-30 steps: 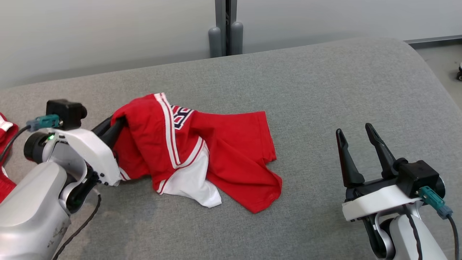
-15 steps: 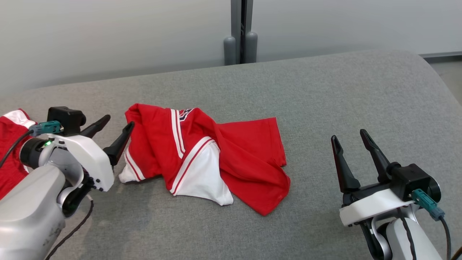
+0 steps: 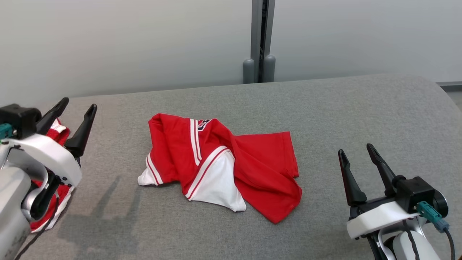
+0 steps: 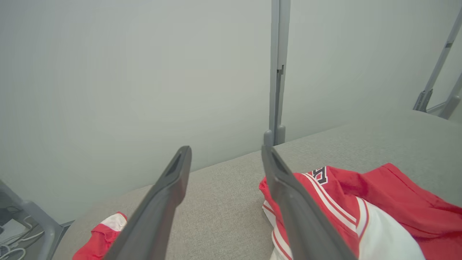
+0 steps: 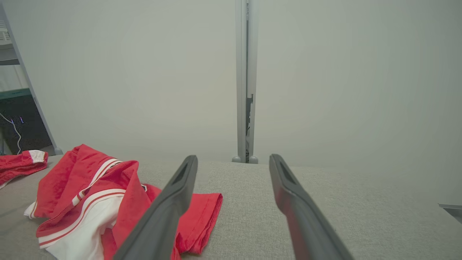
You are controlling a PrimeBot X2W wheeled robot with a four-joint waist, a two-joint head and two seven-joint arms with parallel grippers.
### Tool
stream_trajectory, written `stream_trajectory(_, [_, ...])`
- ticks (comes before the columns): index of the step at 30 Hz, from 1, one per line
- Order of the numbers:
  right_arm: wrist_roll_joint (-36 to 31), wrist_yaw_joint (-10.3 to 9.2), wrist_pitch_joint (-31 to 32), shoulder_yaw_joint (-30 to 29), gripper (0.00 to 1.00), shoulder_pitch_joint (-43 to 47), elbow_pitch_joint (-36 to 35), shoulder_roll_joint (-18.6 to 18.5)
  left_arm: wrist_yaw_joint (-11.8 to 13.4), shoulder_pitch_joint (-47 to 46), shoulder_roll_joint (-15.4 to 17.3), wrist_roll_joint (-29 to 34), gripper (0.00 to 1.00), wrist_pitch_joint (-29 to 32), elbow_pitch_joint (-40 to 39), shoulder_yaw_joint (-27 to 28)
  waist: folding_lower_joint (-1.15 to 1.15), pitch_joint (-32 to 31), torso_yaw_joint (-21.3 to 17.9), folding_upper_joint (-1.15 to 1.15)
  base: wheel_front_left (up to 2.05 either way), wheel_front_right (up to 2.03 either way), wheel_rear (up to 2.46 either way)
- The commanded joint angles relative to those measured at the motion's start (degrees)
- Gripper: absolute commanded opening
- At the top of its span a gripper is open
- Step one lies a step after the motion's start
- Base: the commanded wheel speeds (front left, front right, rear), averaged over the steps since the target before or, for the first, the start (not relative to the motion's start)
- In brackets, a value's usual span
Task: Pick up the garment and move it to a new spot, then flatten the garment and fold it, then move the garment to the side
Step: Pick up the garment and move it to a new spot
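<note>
The garment (image 3: 220, 162) is a crumpled red jersey with white panels and white stripes, lying in a heap in the middle of the grey fabric surface (image 3: 325, 108). It also shows in the left wrist view (image 4: 353, 209) and in the right wrist view (image 5: 101, 202). My left gripper (image 3: 78, 106) stands open at the far left, well apart from the garment, with nothing between its fingers. At the lower right my right gripper (image 3: 355, 150) is open and empty, a good way right of the garment.
A second red and white garment (image 3: 54, 191) lies at the left edge, partly under my left arm, and shows again (image 4: 103, 234) (image 5: 21, 162). A grey post (image 3: 260, 39) stands against the pale wall behind the surface. The surface curves down at the right.
My left gripper opened and let go of the garment, then drew back to the left. The garment settled into a heap. The head camera shifted, so the whole picture moved right and down.
</note>
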Motion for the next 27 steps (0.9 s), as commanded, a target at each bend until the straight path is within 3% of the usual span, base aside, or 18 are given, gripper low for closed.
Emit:
stream_trajectory(1, [0.09,0.11,-0.32,0.1,1.0,0.79,-0.09,-0.46,1.47,1.89,0.51,-0.2,1.0,-0.87,-1.05,0.69,0.0,-0.48,0.51,0.0,0.0,0.0,0.0])
stream_trajectory(6, [0.51,0.11,-0.32,-0.46,1.0,1.85,-1.0,-0.4,9.2,7.97,1.94,-1.39,1.0,-3.78,-8.92,5.88,0.0,-0.78,1.45,0.0,0.0,0.0,0.0])
stream_trajectory(8, [0.93,0.11,-0.32,-1.0,1.0,2.16,-1.63,-0.19,13.7,12.77,1.86,-0.28,1.0,-4.2,-14.89,10.59,0.0,-0.63,1.92,0.0,0.0,0.0,0.0])
stream_trajectory(14, [1.28,0.11,-0.32,-1.61,1.0,2.69,-3.33,0.25,19.61,26.17,-2.73,6.76,1.0,-4.16,-26.33,23.04,0.0,-0.44,2.41,0.0,0.0,0.0,0.0])
stream_trajectory(21, [1.77,0.11,-0.31,-2.91,1.0,3.96,-5.01,0.54,19.24,38.21,-11.37,15.68,1.0,-4.19,-31.76,32.73,0.0,-0.54,2.86,0.0,0.0,0.0,0.0])
stream_trajectory(27, [2.07,0.11,-0.31,-4.64,1.0,5.43,-6.21,0.7,15.15,43.46,-18.47,22.13,1.0,-4.19,-32.03,36.46,0.0,-0.63,3.01,0.0,0.0,0.0,0.0])
